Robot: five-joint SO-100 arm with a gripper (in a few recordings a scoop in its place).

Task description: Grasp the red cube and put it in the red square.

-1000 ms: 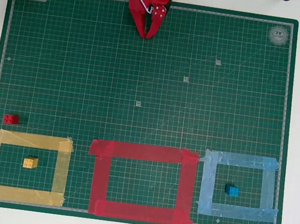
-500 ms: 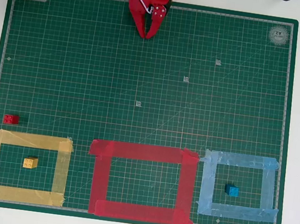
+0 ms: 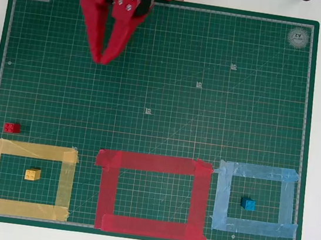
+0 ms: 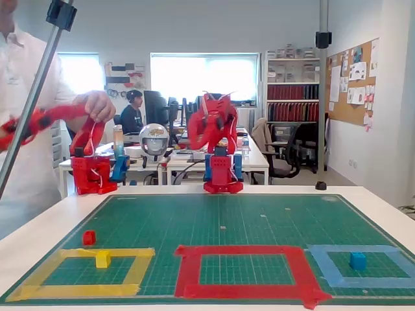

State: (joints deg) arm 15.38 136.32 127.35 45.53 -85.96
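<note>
The red cube (image 3: pixel 11 127) (image 4: pixel 89 238) sits on the green mat near its left edge, just outside the top left corner of the yellow tape outline. The red square (image 3: pixel 146 162) (image 4: pixel 243 251) is the middle tape outline at the mat's near edge, with nothing inside it. My red gripper (image 3: pixel 100 59) hangs over the far left part of the mat, well away from the cube. Its fingertips meet and hold nothing. In the fixed view the arm (image 4: pixel 211 123) is raised high above the mat.
A yellow block (image 3: pixel 32 174) lies inside the yellow tape outline (image 3: pixel 32 150). A blue block (image 3: pixel 248 204) lies inside the light blue outline (image 3: pixel 257 171). Bare green mat (image 3: pixel 181 99) stretches between the gripper and the outlines. A person stands at the left of the fixed view.
The gripper has swung from the top centre of the mat to the left and further out over it. It looks larger, so it is higher. The blocks have not moved.
</note>
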